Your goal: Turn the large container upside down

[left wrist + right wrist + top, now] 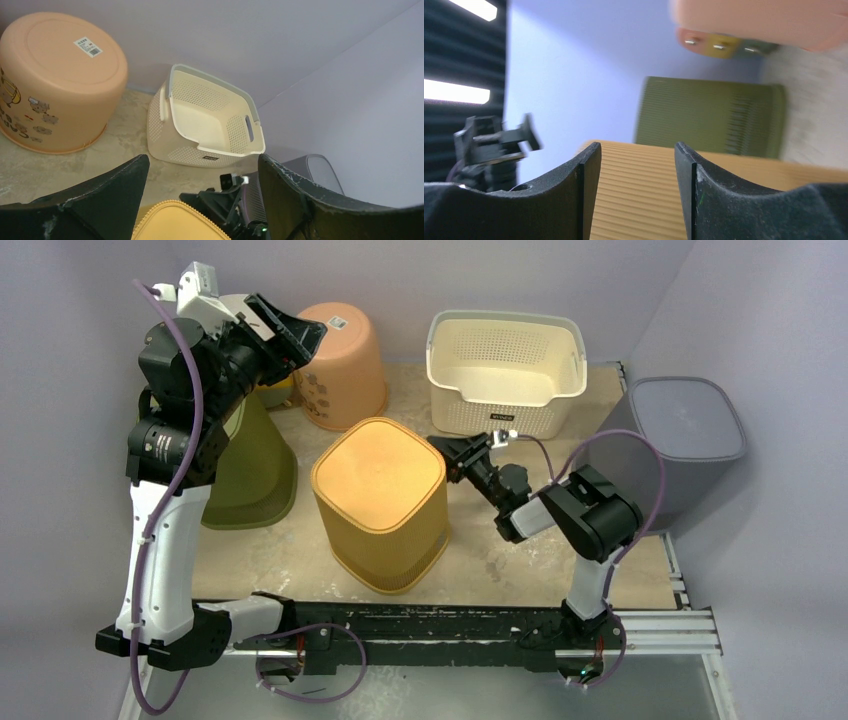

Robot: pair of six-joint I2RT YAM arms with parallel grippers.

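A yellow-orange ribbed bin (380,500) stands bottom-up in the middle of the table. It also shows in the left wrist view (172,222) and fills the space ahead of the jaws in the right wrist view (639,200). My right gripper (455,455) is open, level with the bin's upper right side; the bin's wall lies just ahead of the jaws, and contact cannot be told. My left gripper (285,335) is open and empty, raised high at the back left, looking nearly level across the table (202,200).
An olive green bin (250,465) stands bottom-up at the left behind my left arm. A peach bucket (340,365) stands bottom-up at the back. A cream perforated basket (500,415) sits upright at the back right. A grey bin (675,435) stands bottom-up at the right edge.
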